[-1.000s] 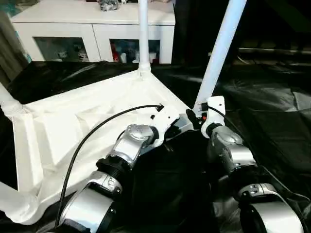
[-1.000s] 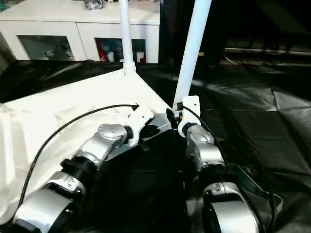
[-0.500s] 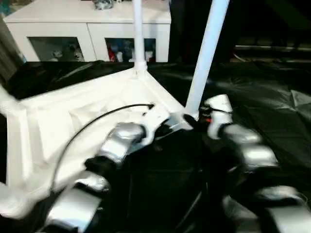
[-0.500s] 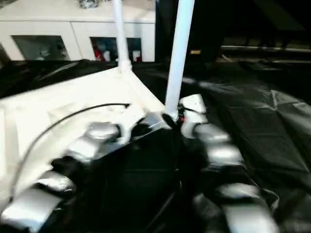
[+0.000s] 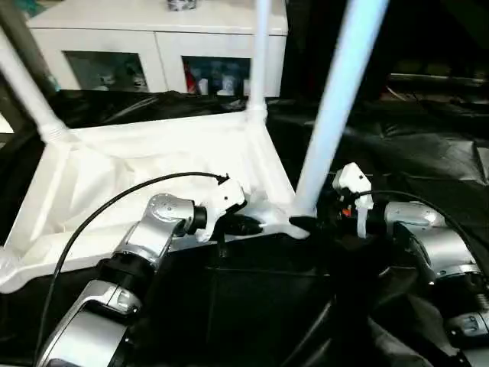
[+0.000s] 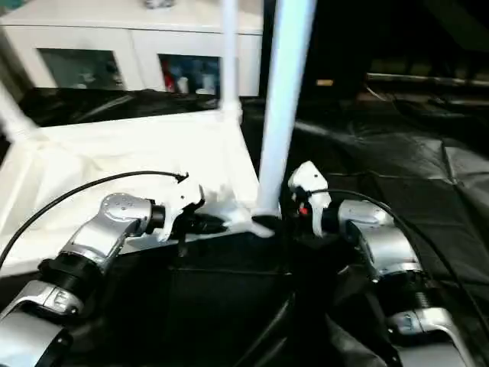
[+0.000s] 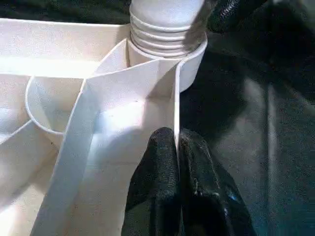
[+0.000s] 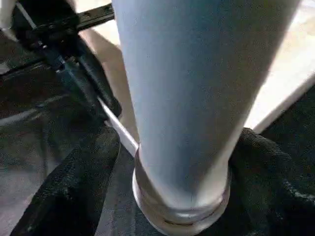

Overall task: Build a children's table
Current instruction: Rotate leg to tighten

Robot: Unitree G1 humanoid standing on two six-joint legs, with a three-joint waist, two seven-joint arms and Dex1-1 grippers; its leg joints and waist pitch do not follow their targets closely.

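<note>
Your children's table point(image 5: 153, 164) lay upside down across the left and centre of the head view, its ribbed underside facing up on black sheeting point(image 5: 428, 130). Three legs stood up from corner sockets: one leaning at the upper left point(image 5: 27, 88), one thin and upright at the top centre point(image 5: 260, 53), and the nearest leg point(image 5: 336, 99) rising from the tabletop's near right corner toward the top of the frame.

Your left pincer point(image 7: 176, 162) was pressed together on the thin white rim of the tabletop point(image 7: 176, 118), one black finger on each side of that wall, just short of the corner socket point(image 7: 189, 59) with its ridged leg base. In the head view that pincer sat at centre frame point(image 5: 244, 225), against the table's near edge.

Your right pincer point(image 8: 182, 172) stood spread, a black finger point(image 8: 83, 172) on either side of the nearest leg's base; whether the pads touched the leg I could not tell. In the head view it sat right of centre point(image 5: 309, 223), beside the foot of that leg.

A white cabinet with glass doors point(image 5: 160, 42) stood along the top left of the frame.
</note>
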